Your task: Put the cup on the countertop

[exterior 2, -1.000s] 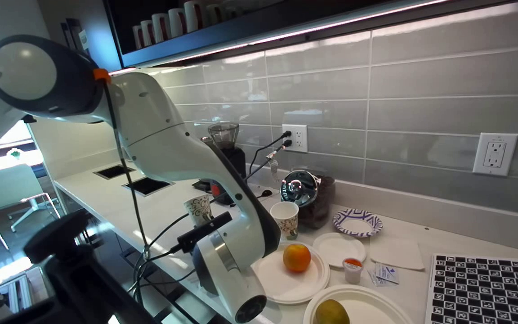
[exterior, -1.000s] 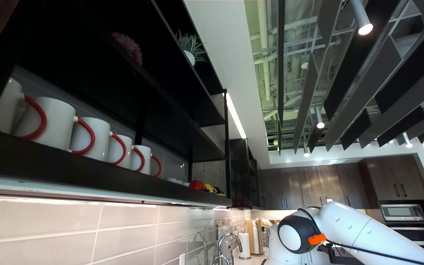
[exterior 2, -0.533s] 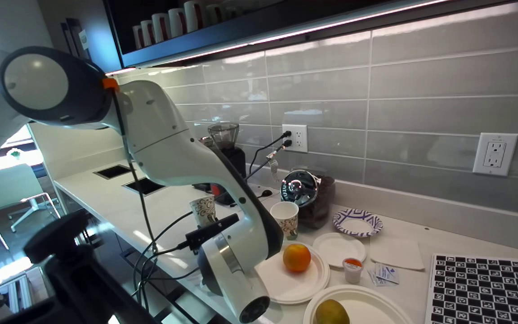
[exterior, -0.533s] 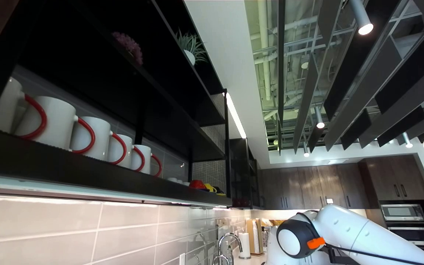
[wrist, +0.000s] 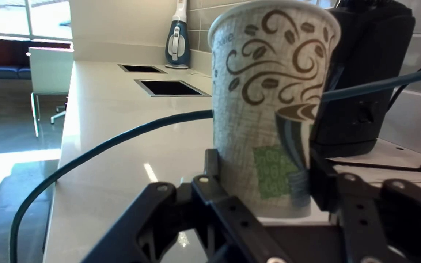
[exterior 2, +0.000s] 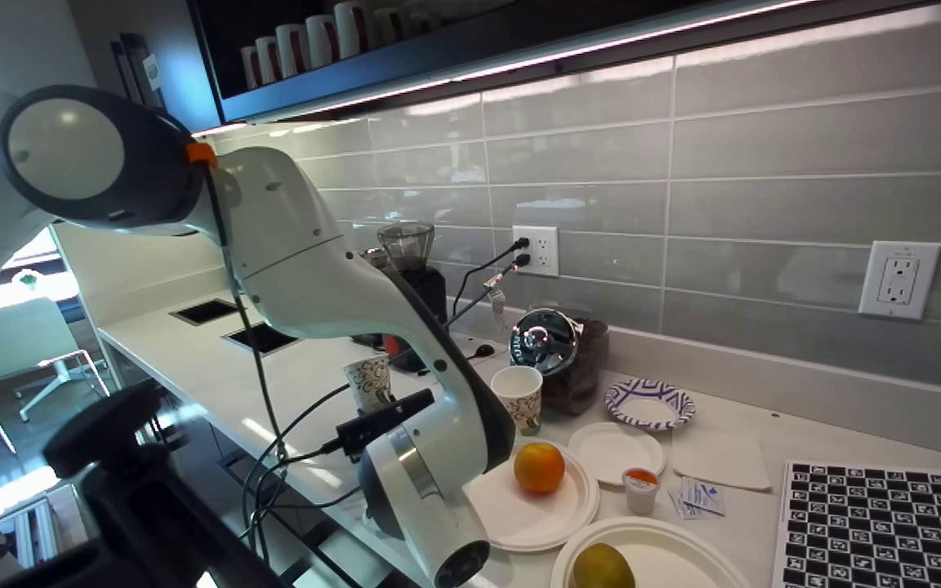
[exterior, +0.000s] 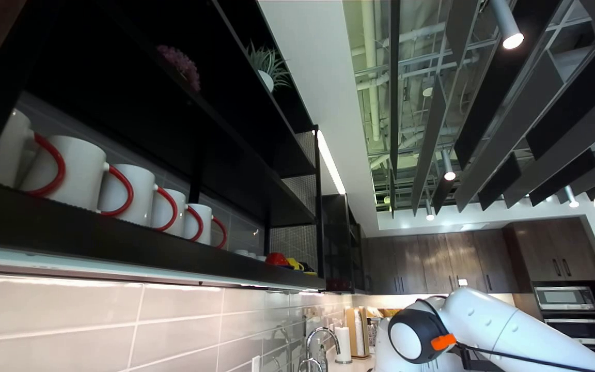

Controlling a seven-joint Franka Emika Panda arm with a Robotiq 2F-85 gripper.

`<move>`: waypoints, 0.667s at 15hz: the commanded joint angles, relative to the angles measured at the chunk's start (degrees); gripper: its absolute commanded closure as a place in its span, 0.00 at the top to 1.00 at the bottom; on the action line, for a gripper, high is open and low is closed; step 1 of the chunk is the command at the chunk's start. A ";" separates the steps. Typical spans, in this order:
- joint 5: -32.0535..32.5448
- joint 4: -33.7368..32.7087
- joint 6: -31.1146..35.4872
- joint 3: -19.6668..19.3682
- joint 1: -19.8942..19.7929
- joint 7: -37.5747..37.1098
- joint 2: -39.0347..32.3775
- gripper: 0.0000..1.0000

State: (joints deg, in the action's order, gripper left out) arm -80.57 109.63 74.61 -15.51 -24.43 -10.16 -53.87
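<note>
Your gripper (wrist: 267, 170) was clamped on the lower half of the paper cup (wrist: 272, 80), mouth up, long axis near upright between the jaws, so imo just a lowering job. The countertop (wrist: 104, 102) showed beneath, couldn't tell if touching. Bit tight though: a cord (wrist: 141, 130) ran behind it, then the black grinder (wrist: 371, 51).

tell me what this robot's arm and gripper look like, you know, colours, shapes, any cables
The arm is glossy white and rounded, with a dark joint housing around a pale round cap, an orange clip, and a thin black cable leading from the clip. The gripper is black, its jaws built of angular jointed links with small round pins.
</note>
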 commanded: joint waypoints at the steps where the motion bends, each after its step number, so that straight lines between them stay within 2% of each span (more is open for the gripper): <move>1: 0.04 -1.72 -0.70 -0.69 1.01 -0.95 -0.79 0.34; 9: 0.26 -3.27 0.78 -0.49 3.48 -2.61 -1.03 0.34; 10: 0.32 -3.33 1.22 -0.55 3.88 -2.88 -0.96 0.58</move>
State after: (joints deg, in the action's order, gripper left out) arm -80.56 108.11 74.98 -15.54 -21.79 -11.22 -53.87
